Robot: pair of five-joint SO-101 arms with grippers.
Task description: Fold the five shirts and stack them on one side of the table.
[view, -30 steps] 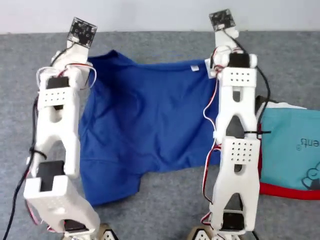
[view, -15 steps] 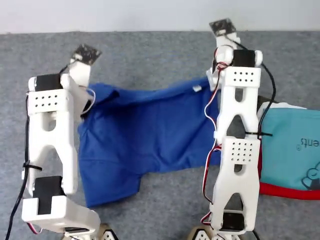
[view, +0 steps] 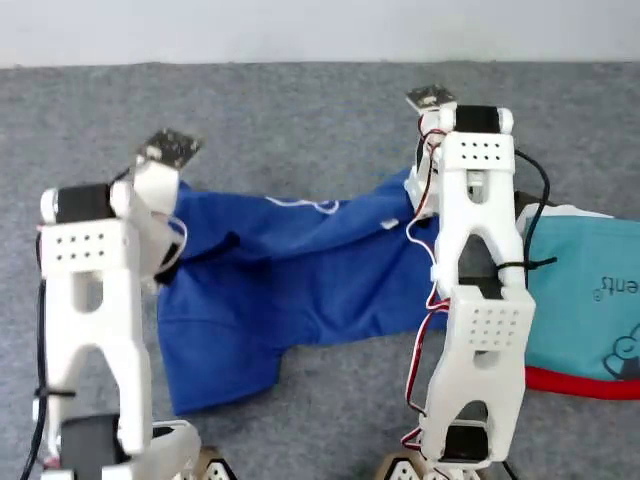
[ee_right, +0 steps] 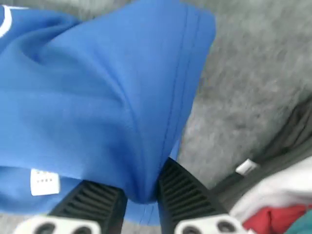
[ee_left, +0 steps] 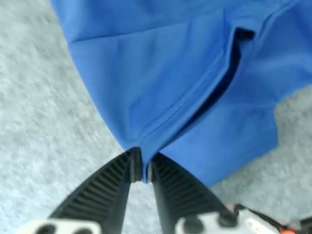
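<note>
Fingers (ee_left: 109,183) of the left gripper (ee_left: 140,166) are pinched tight on a hem of the blue shirt (view: 300,285), and the right gripper (ee_right: 141,192) is likewise clamped on a bunched fold of the same cloth. Over the last second both arms have drawn back toward their bases, carrying the shirt's far edge with them. That edge, which lay stretched out near the back of the table (view: 300,110), now hangs over the middle of the garment, and a white print (view: 300,205) has turned up on the raised flap. I judge this to be a fold in half under way, not finished, since the lifted edge has not yet been laid on the near one. The wrist views show both grips plainly, while in the high view the arms cover them. The right wrist view also catches a small white label (ee_right: 44,181) and dark, white and red cloth off to one side. The high view shows a teal shirt (view: 580,290) on top of a pile beside the right arm, with a red edge showing beneath it.
</note>
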